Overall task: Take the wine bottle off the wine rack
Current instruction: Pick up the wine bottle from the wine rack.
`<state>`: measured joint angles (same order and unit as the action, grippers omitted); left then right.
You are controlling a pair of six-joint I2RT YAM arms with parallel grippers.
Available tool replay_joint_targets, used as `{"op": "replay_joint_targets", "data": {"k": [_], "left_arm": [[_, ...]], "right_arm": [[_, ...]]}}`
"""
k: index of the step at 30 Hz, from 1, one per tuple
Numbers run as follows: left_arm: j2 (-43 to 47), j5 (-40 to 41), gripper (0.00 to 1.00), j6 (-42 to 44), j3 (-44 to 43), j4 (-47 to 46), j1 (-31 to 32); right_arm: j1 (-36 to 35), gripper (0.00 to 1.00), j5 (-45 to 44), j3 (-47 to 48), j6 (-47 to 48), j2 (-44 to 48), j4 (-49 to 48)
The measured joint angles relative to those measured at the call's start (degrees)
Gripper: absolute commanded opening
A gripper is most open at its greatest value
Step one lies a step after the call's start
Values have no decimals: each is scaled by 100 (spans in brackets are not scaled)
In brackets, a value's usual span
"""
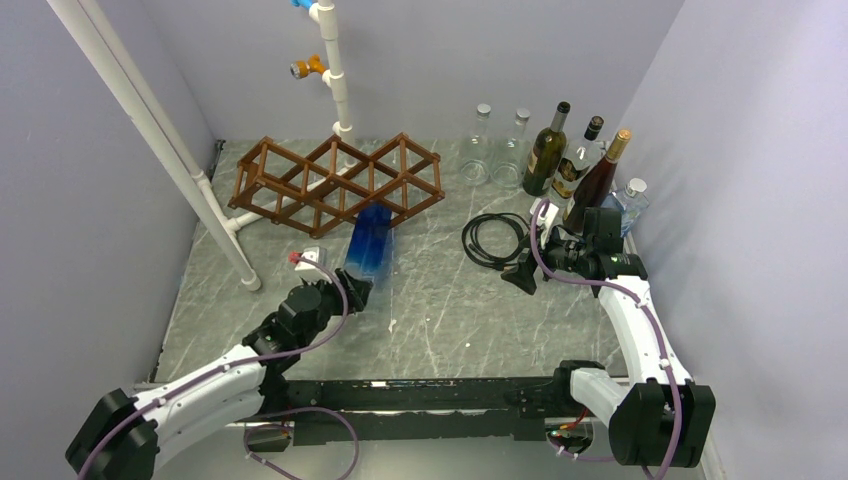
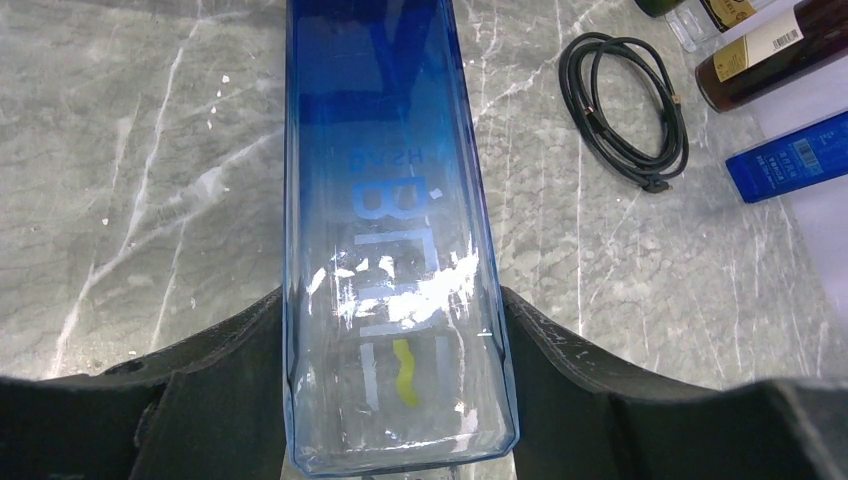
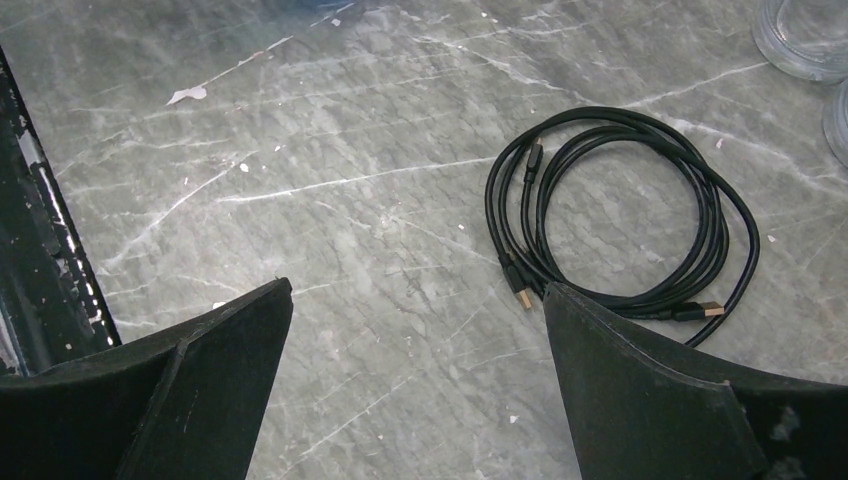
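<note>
Wine bottle (image 1: 368,245) gripped at its near end in my left tool (image 2: 395,300), jaws part-spread on its flat sides. Long axis runs straight from the tool to the wine rack (image 1: 340,180), far end at the rack's front edge. Right tool (image 3: 416,288) wide open, empty, well apart.

Large pale-blue lettering runs along the blue glass wine bottle (image 2: 395,250), blurred by glare; only a capital "B" reads clearly. A dark bottle (image 2: 800,40) carries a cream label (image 2: 762,45) with a barcode. White print on a blue label (image 2: 790,160) is too small to read.
</note>
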<state>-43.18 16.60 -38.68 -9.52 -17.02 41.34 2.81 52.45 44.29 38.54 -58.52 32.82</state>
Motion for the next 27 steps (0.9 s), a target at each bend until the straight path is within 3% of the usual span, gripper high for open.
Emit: {"op": "replay_joint_targets", "data": {"k": [27], "left_arm": [[1456,-131,0,-785,168,1252,92]], "right_arm": [[0,100,0,-2,7,-2,-2]]}}
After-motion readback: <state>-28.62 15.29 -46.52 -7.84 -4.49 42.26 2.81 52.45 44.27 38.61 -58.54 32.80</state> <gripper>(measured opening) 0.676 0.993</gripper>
